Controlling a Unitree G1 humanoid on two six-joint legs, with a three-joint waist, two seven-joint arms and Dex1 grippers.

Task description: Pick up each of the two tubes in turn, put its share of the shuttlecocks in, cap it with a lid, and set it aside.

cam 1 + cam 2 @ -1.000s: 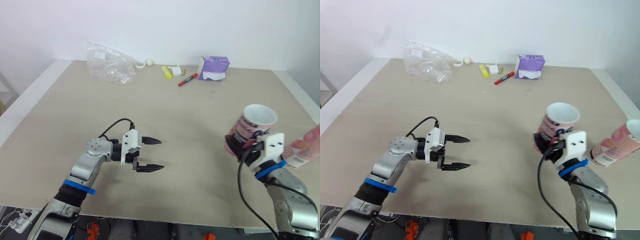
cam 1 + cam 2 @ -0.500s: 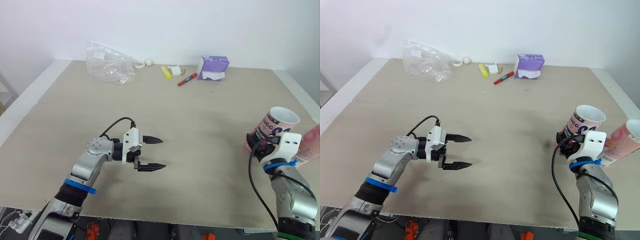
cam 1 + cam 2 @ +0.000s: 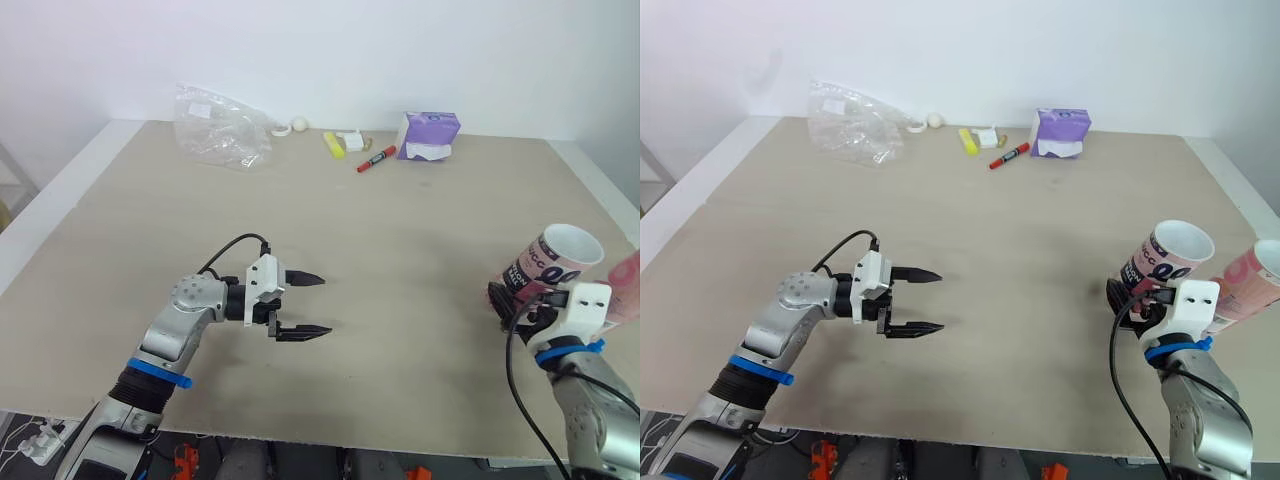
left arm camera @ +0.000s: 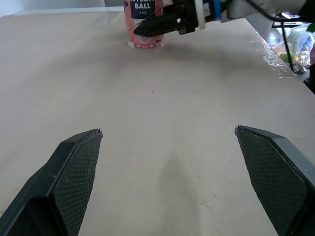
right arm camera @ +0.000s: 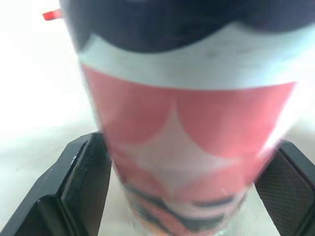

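Note:
A pink and navy tube with an open white mouth stands slightly tilted near the table's right edge, its base on or just above the tabletop. My right gripper is shut on the tube low on its body; in the right wrist view the tube sits between both fingers. A second pink tube stands upright just to the right. My left gripper hovers open over the bare middle-left of the table, holding nothing. The left wrist view shows the tube far ahead of it.
Along the far edge lie a crumpled clear plastic bag, a small white ball, a yellow item, a red marker and a purple box. The table's right edge runs close by the tubes.
My right gripper has carried the tube to the right and lowered it toward the tabletop beside the standing tube. The left gripper has stayed where it was, open.

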